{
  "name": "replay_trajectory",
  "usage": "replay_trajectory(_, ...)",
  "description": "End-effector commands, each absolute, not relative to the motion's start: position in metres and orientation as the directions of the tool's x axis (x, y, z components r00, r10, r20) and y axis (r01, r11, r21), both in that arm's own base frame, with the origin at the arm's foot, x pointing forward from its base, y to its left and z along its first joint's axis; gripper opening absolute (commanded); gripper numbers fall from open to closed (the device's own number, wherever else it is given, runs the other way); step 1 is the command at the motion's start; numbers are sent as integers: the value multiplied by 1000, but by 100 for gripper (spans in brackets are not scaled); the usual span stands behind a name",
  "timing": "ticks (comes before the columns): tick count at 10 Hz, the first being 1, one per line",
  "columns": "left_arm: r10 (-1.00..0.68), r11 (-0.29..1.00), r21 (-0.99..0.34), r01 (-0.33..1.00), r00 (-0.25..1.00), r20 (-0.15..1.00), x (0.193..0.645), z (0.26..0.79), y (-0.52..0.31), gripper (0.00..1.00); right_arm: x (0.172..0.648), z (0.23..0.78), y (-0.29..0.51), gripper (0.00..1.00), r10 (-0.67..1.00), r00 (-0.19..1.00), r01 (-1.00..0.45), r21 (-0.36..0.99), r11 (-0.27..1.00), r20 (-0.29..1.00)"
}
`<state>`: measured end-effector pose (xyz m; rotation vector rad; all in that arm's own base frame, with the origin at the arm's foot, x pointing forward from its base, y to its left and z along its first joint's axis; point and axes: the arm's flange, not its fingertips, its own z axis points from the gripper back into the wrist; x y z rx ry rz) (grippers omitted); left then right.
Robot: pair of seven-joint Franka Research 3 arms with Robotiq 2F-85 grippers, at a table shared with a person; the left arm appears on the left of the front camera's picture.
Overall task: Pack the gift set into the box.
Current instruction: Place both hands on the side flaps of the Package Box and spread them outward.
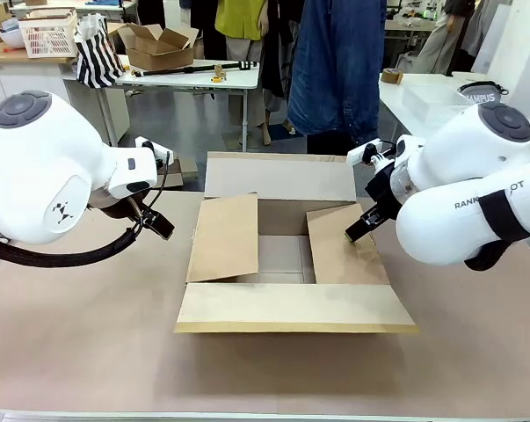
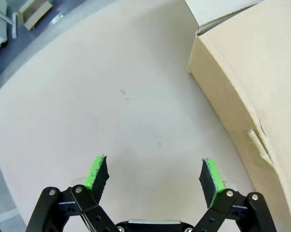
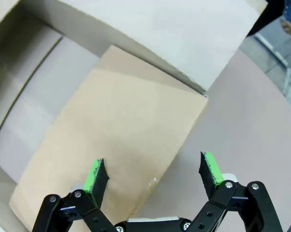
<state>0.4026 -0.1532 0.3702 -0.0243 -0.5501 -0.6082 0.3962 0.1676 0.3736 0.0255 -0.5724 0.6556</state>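
The pale brown table (image 1: 89, 352) spreads bare around the box (image 1: 295, 308), which sits at its middle with the opening upward. The box's near flap (image 1: 291, 318) and far flap (image 1: 280, 178) lie folded outward, while its left flap (image 1: 225, 237) and right flap (image 1: 345, 246) lean inward and cover part of the opening; brown cardboard floor shows between them. The white left arm (image 1: 45, 167) hangs to the left of the box and the right arm (image 1: 475, 193) to its right. A person in a long denim garment (image 1: 335, 70) stands just behind the box. Farther behind the box, over grey floor, a white table (image 1: 203, 77) carries a smaller carton (image 1: 159, 46) and a striped bag (image 1: 98, 53), and a wood-topped counter to its left holds a white lattice crate (image 1: 49, 33). The left gripper (image 2: 155, 171) hovers over bare tabletop beside the box's left wall, jaws spread wide with nothing between the pads. The right gripper (image 3: 154, 174) hovers over the outer edge of the right flap, jaws likewise wide apart and empty
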Motion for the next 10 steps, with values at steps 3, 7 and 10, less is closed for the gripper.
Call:
replay_trajectory(3,-534,826,136,547,683,498,403,370,-152,100,396,374,167,100,568,645,-582,-153,798,511)
replay_trajectory(7,-534,826,136,547,683,498,403,370,-152,100,396,374,168,100,569,645,-583,-154,798,511)
replay_trajectory(10,-353,925,15,380,844,403,379,450,-153,100,374,469,181,100,338,805,-369,-33,929,487)
